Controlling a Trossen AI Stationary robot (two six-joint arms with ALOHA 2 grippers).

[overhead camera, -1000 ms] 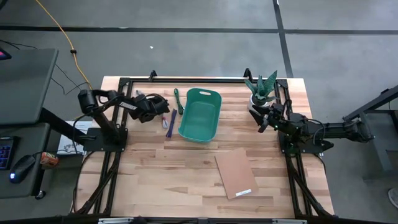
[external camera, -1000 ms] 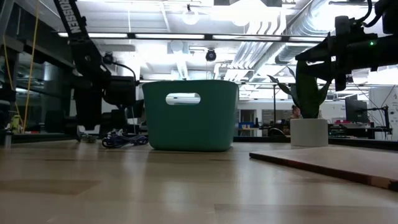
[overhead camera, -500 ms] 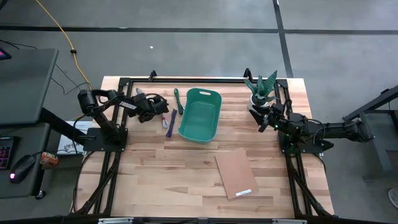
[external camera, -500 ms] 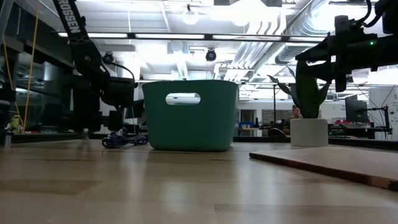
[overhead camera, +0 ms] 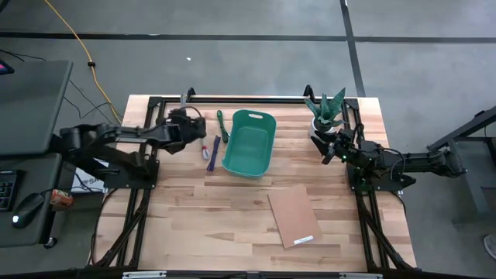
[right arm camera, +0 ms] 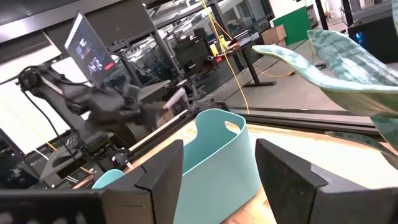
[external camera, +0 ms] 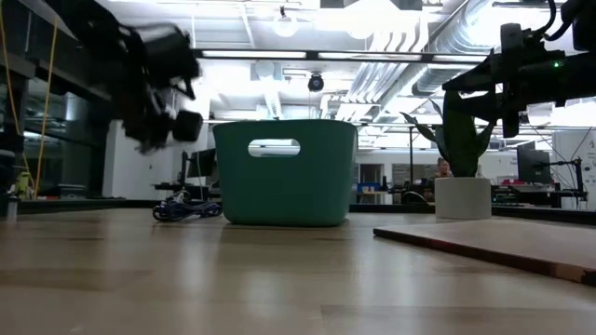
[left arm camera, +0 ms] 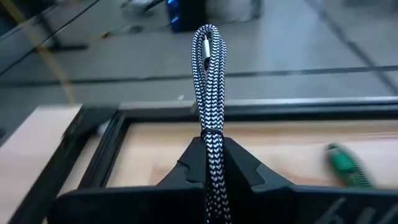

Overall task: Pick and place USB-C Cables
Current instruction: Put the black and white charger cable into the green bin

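My left gripper [left arm camera: 210, 147] is shut on a grey braided USB-C cable [left arm camera: 208, 81]. It hangs above the table's far left part [overhead camera: 188, 118], left of the teal bin [overhead camera: 249, 143]. A green cable [overhead camera: 222, 124], a purple cable [overhead camera: 211, 155] and a white-and-red cable [overhead camera: 204, 148] lie flat on the wood beside the bin's left wall. My right gripper [right arm camera: 217, 180] stands open and holds nothing. It hovers by the potted plant [overhead camera: 325, 112] at the far right. My left gripper pinches the doubled grey cable bundle between its two fingers, at a point along its length [left arm camera: 211, 133]. The bundle runs along the fingers, and its looped end [left arm camera: 207, 42] sticks out well past the fingertips. The cable is clear of the table.
A brown cardboard sheet [overhead camera: 294, 215] lies flat on the near right part of the table. A black frame rail [overhead camera: 232, 99] runs along the far edge. The wood in front of the bin is bare.
My left gripper has risen from the table beside the bin and moved a little toward the far edge, taking the grey cable up with it. The cable, which lay on the wood a second ago, is now lifted clear. The other cables have stayed in place.
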